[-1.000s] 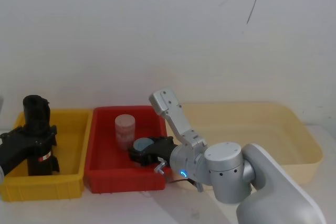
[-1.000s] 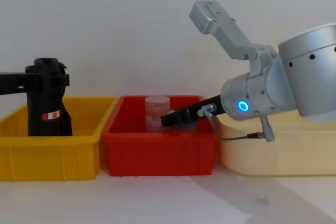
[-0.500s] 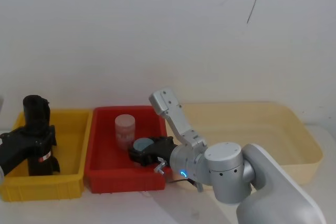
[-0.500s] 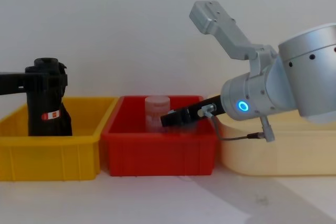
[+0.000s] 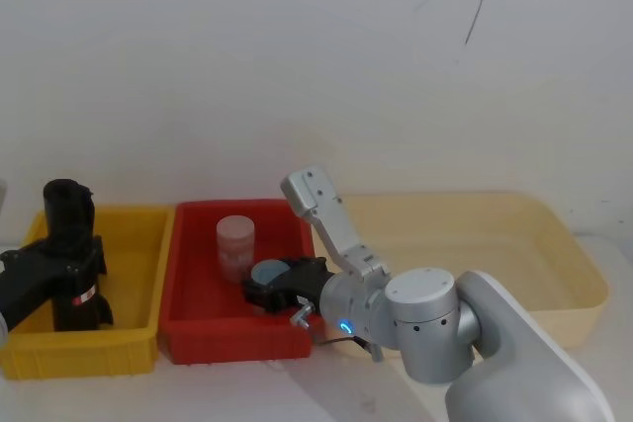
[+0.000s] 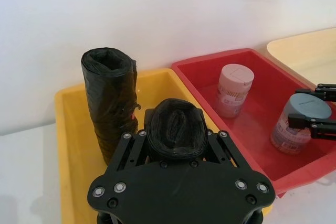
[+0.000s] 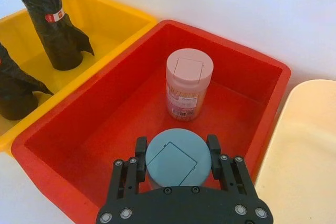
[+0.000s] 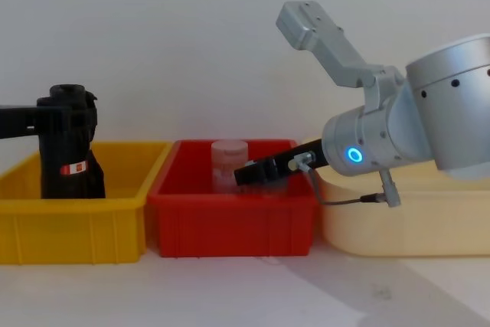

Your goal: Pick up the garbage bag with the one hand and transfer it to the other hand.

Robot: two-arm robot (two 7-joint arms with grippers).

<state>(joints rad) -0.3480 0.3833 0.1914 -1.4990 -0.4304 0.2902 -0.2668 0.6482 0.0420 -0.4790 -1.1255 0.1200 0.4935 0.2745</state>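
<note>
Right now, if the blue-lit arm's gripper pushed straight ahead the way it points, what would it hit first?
Most likely the blue-lidded jar in the red bin: the right gripper sits around its lid. The pink jar stands farther along, behind it.

In its wrist view your left gripper (image 6: 175, 139) hides most of the garbage bag (image 6: 176, 124) (just the crumpled top shows); print on the pink jar (image 7: 189, 85) is too small to read.

Glossy black plastic garbage-bag roll (image 6: 176, 135), red-and-white label band (image 7: 54, 17), yellow plastic bin (image 8: 76, 235), red plastic bin (image 8: 230, 227), pink cylindrical jar (image 7: 189, 85), grey-blue round lid (image 7: 176, 158), cream, perhaps pale-yellow, plastic tray (image 8: 398, 227)
</note>
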